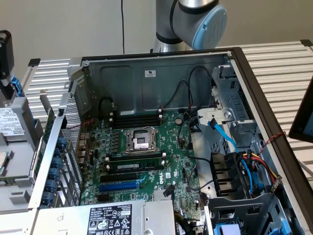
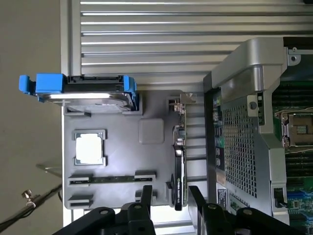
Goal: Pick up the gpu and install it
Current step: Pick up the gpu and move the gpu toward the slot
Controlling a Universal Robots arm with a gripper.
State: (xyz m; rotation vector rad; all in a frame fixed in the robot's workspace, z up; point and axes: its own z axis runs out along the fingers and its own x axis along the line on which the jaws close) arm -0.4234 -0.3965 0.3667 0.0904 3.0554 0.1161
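Gripper: the gripper [image 2: 170,191] hangs over the tray with its two black fingers [image 2: 145,197] spread wide, one on each side of the gpu's end. It grips nothing, and a gap shows beside the card.
Gpu: the gpu [image 2: 179,166] stands on edge in a slot along the tray's edge nearest the computer case. Its silver bracket is at the end away from the fingers, and its black shroud is at the end between them.
Tray: a grey tray [image 2: 122,156] lies on the slatted tabletop [image 2: 171,29], just beside the case.
Other parts on the tray: a hard drive [image 2: 93,100] in a blue caddy sits along one edge. A processor chip [image 2: 89,148] sits in a square pocket, and a memory stick [image 2: 112,179] lies nearer the gripper.
Case: the computer case [image 1: 146,78] lies open with its motherboard [image 1: 171,129] facing up. The processor socket [image 1: 139,141] is near the board's middle.
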